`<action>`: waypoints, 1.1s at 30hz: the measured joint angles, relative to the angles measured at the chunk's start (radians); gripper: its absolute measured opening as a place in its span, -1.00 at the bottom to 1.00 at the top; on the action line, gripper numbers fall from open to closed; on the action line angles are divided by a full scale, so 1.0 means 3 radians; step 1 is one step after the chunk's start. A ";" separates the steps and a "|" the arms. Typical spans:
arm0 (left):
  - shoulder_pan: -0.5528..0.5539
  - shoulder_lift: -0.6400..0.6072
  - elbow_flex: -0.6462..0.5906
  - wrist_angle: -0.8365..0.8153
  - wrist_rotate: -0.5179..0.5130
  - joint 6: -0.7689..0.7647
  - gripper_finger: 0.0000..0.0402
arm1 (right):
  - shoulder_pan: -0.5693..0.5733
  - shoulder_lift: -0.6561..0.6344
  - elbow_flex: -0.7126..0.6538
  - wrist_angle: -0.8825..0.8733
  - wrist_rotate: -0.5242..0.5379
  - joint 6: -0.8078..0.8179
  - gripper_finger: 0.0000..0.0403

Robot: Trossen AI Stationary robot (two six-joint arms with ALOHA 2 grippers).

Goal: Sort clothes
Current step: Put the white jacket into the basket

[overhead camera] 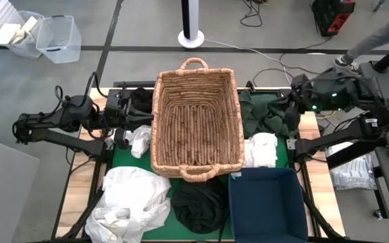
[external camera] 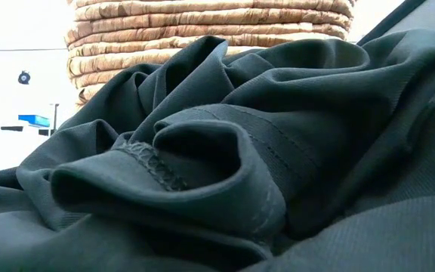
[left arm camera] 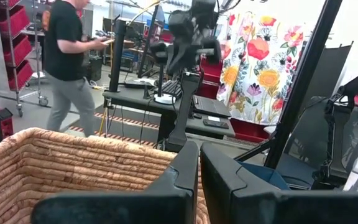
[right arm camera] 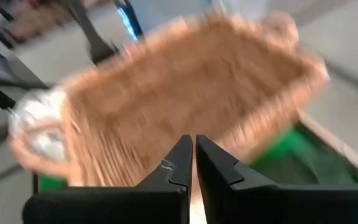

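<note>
Your wicker basket (overhead camera: 196,118) and blue bin (overhead camera: 267,206) hold nothing; white (overhead camera: 128,202) and dark clothes (overhead camera: 199,208) lie unsorted around them, both arms' jaws closed empty

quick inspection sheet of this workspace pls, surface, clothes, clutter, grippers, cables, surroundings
surface: green mat on a wooden table.
job's things: white clothes, black garment, dark green garment, folded white piece; wicker basket and blue bin both empty.
clutter: nothing seen.
grippers: left gripper shut, empty, beside the basket; right gripper shut, empty, above the table's right side.
cables: loose on the floor.
surroundings: plastic tubs, person walking.
</note>
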 joint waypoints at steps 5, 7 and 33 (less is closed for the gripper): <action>-0.0001 -0.0002 0.0000 0.0003 -0.0087 0.0001 -1.00 | 0.0000 0.0116 -0.0006 -0.0799 -0.0129 0.0648 -0.94; -0.0001 0.0000 0.0000 0.0003 -0.0143 0.0001 -1.00 | 0.0000 0.0120 -0.0111 -0.0747 -0.0323 0.0757 -0.94; -0.0001 -0.0021 -0.0001 0.0001 -0.0171 0.0011 -1.00 | 0.0000 0.0145 -0.1993 -0.0782 -0.0820 0.0744 -0.52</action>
